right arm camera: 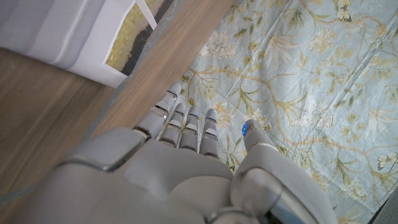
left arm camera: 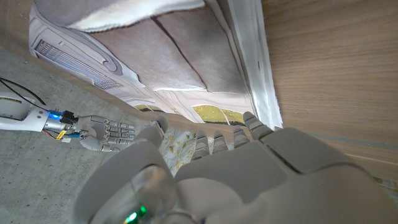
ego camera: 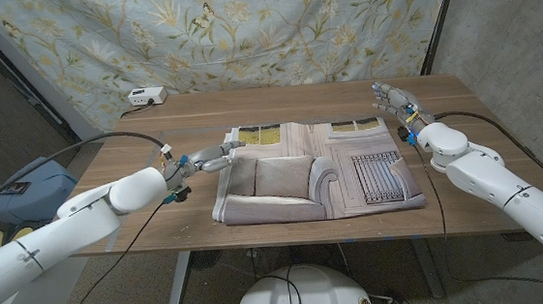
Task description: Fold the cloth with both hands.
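Head view: the left hand [ego camera: 212,161] hovers open above the cloth [ego camera: 317,170] edge; the right hand [ego camera: 396,100] hovers open beyond it.

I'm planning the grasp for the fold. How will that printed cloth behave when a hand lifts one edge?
The cloth will probably be floppy: it lies flat on the table with a soft, turned-up edge near the left hand, so a lifted edge should droop. It looks thin and likely light. On smooth wood it may slide instead of creasing, so the right hand may need to steady it.
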Action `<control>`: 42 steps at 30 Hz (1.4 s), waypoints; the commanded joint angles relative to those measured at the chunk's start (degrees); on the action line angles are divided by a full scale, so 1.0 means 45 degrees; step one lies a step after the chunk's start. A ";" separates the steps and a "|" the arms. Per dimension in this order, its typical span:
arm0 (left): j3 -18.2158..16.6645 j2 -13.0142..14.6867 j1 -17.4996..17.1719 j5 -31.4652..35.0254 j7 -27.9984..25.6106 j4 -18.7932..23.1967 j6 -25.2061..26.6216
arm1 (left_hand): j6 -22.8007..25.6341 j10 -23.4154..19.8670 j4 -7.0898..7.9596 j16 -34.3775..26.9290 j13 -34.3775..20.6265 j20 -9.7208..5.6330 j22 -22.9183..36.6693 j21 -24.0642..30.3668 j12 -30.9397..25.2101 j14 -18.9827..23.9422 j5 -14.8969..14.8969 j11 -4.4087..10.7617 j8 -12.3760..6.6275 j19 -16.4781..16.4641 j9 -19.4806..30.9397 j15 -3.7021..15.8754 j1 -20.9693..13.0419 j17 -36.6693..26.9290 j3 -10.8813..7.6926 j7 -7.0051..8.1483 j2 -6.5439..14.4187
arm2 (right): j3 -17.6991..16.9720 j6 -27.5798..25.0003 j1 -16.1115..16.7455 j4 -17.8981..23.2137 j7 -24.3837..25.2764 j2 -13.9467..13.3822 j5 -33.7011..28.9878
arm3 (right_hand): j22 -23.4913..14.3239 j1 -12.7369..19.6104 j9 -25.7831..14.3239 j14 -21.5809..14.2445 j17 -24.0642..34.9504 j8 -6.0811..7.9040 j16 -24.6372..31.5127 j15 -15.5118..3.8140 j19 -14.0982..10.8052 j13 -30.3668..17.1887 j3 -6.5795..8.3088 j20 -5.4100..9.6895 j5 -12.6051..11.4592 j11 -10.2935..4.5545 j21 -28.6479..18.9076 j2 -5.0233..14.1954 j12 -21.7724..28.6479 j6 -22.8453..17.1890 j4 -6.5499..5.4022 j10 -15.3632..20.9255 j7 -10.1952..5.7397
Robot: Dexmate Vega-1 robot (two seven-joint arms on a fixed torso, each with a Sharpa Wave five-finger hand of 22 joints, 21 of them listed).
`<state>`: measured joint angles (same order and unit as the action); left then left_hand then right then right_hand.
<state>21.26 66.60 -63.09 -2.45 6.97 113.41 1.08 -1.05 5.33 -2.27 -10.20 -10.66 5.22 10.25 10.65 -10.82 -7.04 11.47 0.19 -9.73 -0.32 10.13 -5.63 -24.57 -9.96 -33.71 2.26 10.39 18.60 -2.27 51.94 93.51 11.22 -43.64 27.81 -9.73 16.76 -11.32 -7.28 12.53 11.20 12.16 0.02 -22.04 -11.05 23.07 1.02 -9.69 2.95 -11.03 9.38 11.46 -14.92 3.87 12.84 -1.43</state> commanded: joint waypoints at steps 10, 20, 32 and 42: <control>0.0567 0.1082 0.0568 0.1441 0.1135 0.1139 0.2017 | -0.0077 -0.0013 0.0252 -0.0096 -0.0009 0.0083 0.0058 0.0098 -0.0089 0.0035 -0.0009 -0.0080 -0.0099 0.0041 0.0017 -0.0043 0.0338 -0.0086 0.0135 -0.0059 0.0054 | 0.0279 -0.1108 -0.0446 -0.0091 0.0166 -0.0322 -0.0496 | -0.0029 -0.0022 -0.0021 0.0064 -0.0008 -0.0002 -0.0013 0.0083 0.0117 -0.0052 -0.0024 -0.0019 -0.0062 0.0045 0.0028 -0.0129 -0.0040 0.0079 0.0021 -0.0030 -0.0013; 0.1085 0.0990 0.1203 0.2313 0.1818 0.1705 0.3414 | -0.0255 -0.0007 0.0464 -0.0102 -0.0008 0.0090 0.0062 0.0102 -0.0104 0.0015 -0.0011 -0.0083 -0.0060 0.0127 0.0014 0.0017 0.0537 -0.0126 0.0155 -0.0049 0.0045 | 0.0456 -0.1306 -0.0747 -0.0392 0.0044 -0.0342 -0.0676 | -0.0029 -0.0029 -0.0020 0.0049 -0.0016 0.0017 0.0001 0.0088 0.0118 -0.0051 -0.0040 -0.0038 -0.0066 0.0053 0.0016 -0.0123 -0.0026 0.0052 0.0037 -0.0012 0.0007; 0.1698 0.0423 0.1952 0.2926 0.2288 0.1767 0.4304 | -0.0704 0.0147 0.0551 0.0063 0.0041 0.0046 0.0057 -0.0025 -0.0044 -0.0438 0.0018 0.0023 -0.0008 0.0711 0.0007 0.0194 0.0615 -0.0052 0.0082 -0.0081 0.0047 | 0.0569 -0.1192 -0.0996 -0.0798 -0.0208 -0.0326 -0.0760 | -0.0028 -0.0038 -0.0019 0.0063 -0.0020 0.0017 0.0003 0.0095 0.0156 -0.0051 -0.0055 -0.0035 -0.0068 0.0027 0.0022 -0.0117 -0.0031 0.0068 0.0049 -0.0041 -0.0003; 0.2357 -0.0129 0.2896 0.3023 0.3339 0.1260 0.4314 | -0.1166 0.0472 0.0868 0.0072 0.0094 0.0043 0.0057 -0.0122 0.0036 -0.1005 0.0017 0.0089 -0.0019 0.1579 0.0002 0.0115 0.0873 -0.0078 0.0150 -0.0171 0.0131 | 0.0559 -0.1072 -0.0971 -0.0906 -0.0265 -0.0371 -0.0784 | -0.0028 -0.0051 -0.0019 0.0103 -0.0021 0.0012 -0.0005 0.0095 0.0171 -0.0051 -0.0069 -0.0034 -0.0069 0.0038 0.0019 -0.0113 -0.0039 0.0091 0.0054 -0.0075 -0.0021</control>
<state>28.92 68.43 -54.13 9.95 17.80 120.76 19.23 -5.62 6.90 0.76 -9.95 -10.12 5.36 10.25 10.16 -10.80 -9.75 11.47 0.51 -9.73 5.62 10.14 -4.82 -21.54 -10.12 -32.94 1.71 11.00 20.96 -7.68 47.80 90.27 10.52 -45.15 24.52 -9.73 16.52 -11.31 -6.98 12.24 11.20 12.16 0.32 -21.34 -11.05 22.84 1.13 -9.69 2.94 -11.03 9.14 11.46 -14.92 4.11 12.85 -1.43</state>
